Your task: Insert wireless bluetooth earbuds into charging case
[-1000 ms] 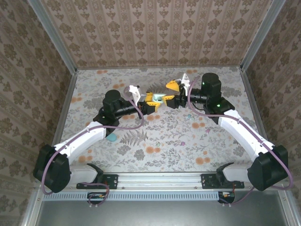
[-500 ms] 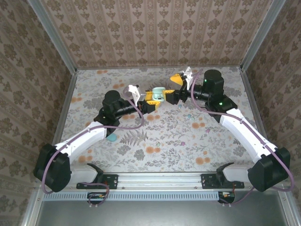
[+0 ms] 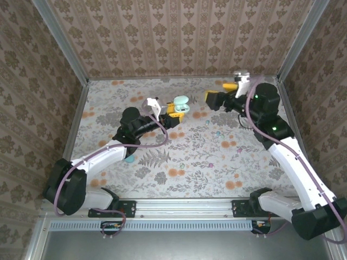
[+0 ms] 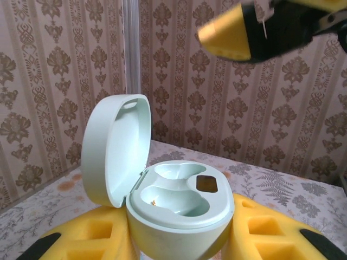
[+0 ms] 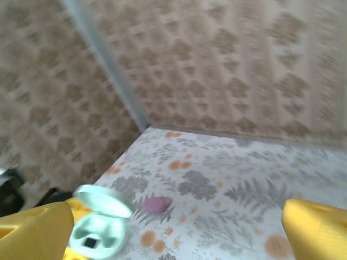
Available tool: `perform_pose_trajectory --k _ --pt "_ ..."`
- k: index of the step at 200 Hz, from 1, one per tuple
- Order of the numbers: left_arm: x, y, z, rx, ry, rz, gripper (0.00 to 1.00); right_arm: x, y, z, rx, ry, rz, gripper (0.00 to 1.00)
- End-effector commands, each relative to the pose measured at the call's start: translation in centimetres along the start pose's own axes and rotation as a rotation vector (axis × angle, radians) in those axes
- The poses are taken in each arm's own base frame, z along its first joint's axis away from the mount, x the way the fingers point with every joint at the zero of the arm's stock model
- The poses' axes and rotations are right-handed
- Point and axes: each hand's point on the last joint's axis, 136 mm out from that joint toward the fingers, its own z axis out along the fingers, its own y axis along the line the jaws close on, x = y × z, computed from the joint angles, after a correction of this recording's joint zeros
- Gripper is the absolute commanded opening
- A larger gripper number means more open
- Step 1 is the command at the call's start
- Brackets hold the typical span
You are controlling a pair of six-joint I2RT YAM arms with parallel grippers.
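Nearest the arm bases, a small teal thing [image 3: 129, 158] lay on the table [image 3: 184, 179] just beside the left forearm. It was too small to call; we judged it might be an earbud. Further in, a tiny bluish speck [image 3: 218, 132] sat on the floral cloth between the two arms. It may be the other one, but we could not confirm that either.

Past those, the left tool [image 3: 172, 112] pinched the charging case [image 4: 181, 214] by its lower body, yellow pads on either side, and held it off the table and upright. The lid [image 4: 114, 149] was swung open and stood up on the left in the wrist view. Both wells showed pale and hollow, with small contacts low in one and a dark square patch [image 4: 205, 184] near the other. We saw no earbud seated in either well.

Furthest back, the right tool [image 3: 219, 91] hung above the table near the rear wall, apart from the case. Its fingers [image 5: 317, 233] were spread wide with nothing between them.

Progress, as we judged it:
- **Done:** the case was picked up, opened and presented.
- **Left:** both insertions. Each earbud has to be found and picked up by the free right tool, then set in its well. The lid may also need closing.
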Motion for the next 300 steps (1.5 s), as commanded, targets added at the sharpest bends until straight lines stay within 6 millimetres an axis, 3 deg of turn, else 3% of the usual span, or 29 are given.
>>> perform_pose_trajectory --k 1,17,48,92,119,155,209,300 --pt "-2.2 0.2 -0.4 -0.021 -0.081 0.029 0.33 4.5 -7.6 -0.6 0.24 0.106 0.33 1.0" --pt "-2.4 0.2 -0.5 -0.018 -0.085 0.031 0.33 7.9 -10.4 -0.6 0.305 0.222 0.411 0.96" --pt "-3.0 -0.3 -0.7 -0.005 -0.079 0.032 0.33 14.5 -14.2 -1.1 0.481 0.51 0.409 0.71" --pt "-3.4 -0.4 -1.3 -0.027 -0.079 0.04 0.33 21.0 -16.8 0.7 0.551 0.696 0.559 0.42" --pt "-3.6 -0.3 -1.3 -0.036 -0.081 0.058 0.33 23.9 -17.7 1.2 0.598 0.77 0.633 0.45" --pt "-4.1 0.1 -1.0 -0.022 -0.091 0.083 0.33 25.2 -18.2 3.3 0.576 0.811 0.591 0.45" --pt "-4.8 0.2 -1.2 -0.019 -0.102 0.094 0.34 27.2 -19.1 4.9 0.598 0.91 0.506 0.43" --pt "-4.8 0.2 -1.8 -0.038 -0.086 0.109 0.34 30.0 -18.5 4.8 0.546 1.05 0.446 0.43"
